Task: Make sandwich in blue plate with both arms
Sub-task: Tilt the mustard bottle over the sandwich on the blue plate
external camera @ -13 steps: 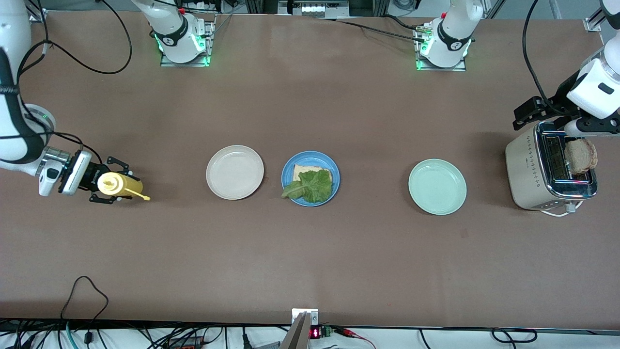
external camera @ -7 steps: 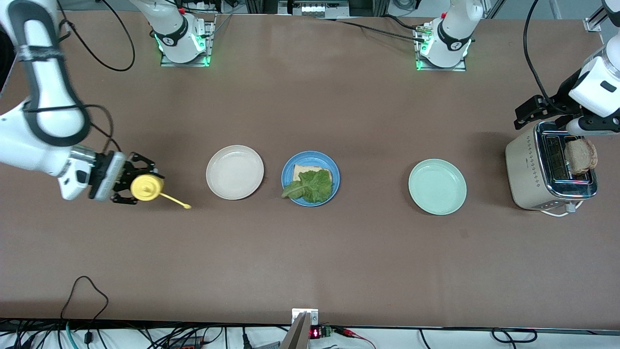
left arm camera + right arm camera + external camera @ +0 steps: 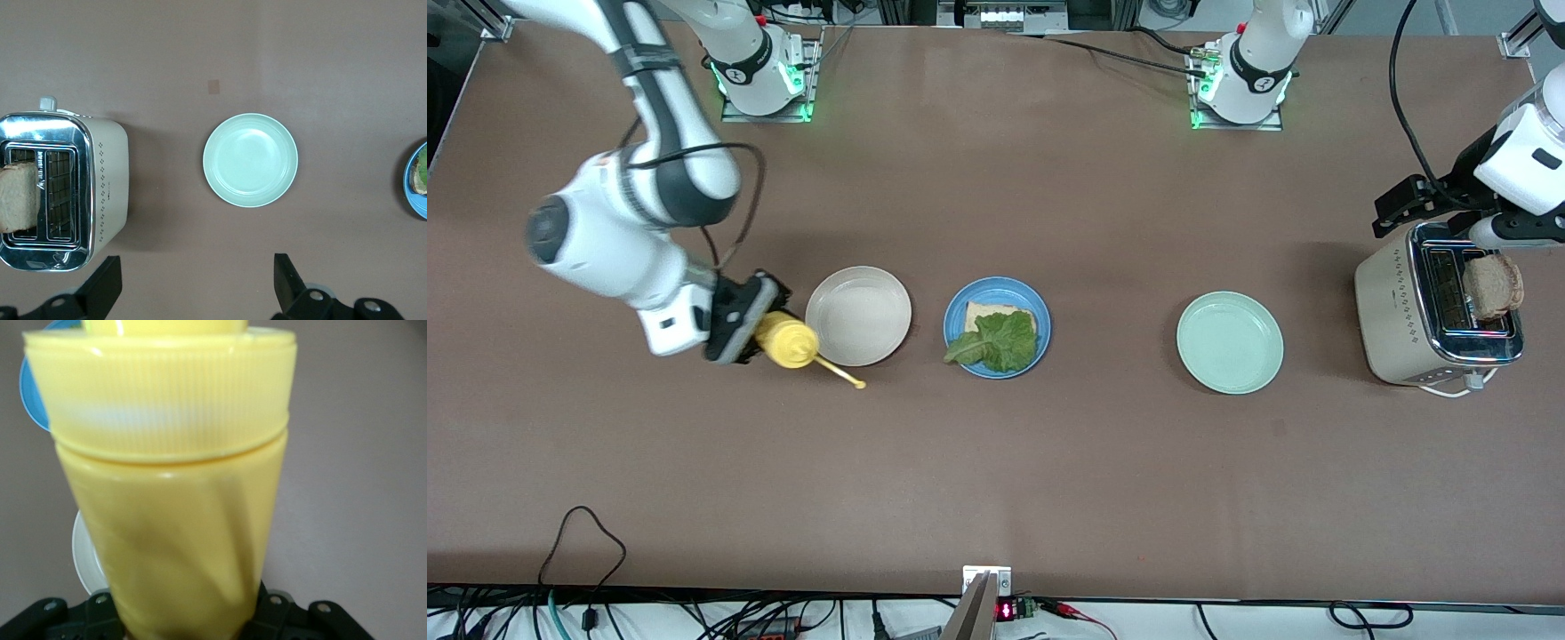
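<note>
Right hand (image 3: 758,336) holds a yellow sauce bottle (image 3: 787,342), tilted, nozzle (image 3: 843,375) pointing up; it hangs over the counter (image 3: 996,462) at the edge of the cream plate (image 3: 858,316). In the right wrist view the bottle (image 3: 180,487) fills the frame, clamped between the fingers.

Left hand (image 3: 193,287) is wide open and holds nothing. It sits up in the air over the toaster (image 3: 1436,307) at the left arm's end of the counter. One toast slice (image 3: 1492,284) stands up out of a toaster slot.

Blue plate (image 3: 997,327) sits mid-counter, between the cream plate and the mint plate (image 3: 1230,342), all three in a row. On it: one toast slice (image 3: 987,311) with a lettuce leaf (image 3: 1000,342) on top; the leaf's tip hangs over the rim toward the cream plate. No top slice on it. Cream and mint plates carry nothing.
</note>
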Controlling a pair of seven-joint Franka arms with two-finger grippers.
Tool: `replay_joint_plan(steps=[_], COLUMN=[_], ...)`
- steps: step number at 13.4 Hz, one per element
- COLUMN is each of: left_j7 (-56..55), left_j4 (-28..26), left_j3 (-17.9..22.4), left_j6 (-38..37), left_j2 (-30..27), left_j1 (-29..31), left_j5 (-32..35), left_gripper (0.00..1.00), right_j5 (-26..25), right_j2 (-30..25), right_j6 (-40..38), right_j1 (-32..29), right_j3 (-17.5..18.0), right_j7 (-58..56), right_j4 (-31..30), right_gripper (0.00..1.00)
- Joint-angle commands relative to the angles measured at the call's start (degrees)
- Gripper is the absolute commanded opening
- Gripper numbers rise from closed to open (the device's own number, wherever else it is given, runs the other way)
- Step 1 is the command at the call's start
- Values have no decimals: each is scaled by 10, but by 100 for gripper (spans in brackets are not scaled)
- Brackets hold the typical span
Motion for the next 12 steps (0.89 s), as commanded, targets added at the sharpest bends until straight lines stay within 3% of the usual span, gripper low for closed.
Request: replay_joint_plan(steps=[1,8,12], left_j7=[6,6,6], left_j4=[-5,-5,-5], left_j3=[-2,-2,-2], left_j6=[0,2,2], left_j2=[-11,-11,-11], left_j1=[6,8,8], left_j5=[-3,-6,-7], left_gripper=[100,100,100], right_j5=[-97,-348,-447], right_j2=[-18,19,53], right_j6=[7,3,-1], right_j1=[41,179,215], right_j3=[11,15,15], right_j7=[118,358,419], right_j4=[-13,-10,-9], right_gripper=[0,0,0])
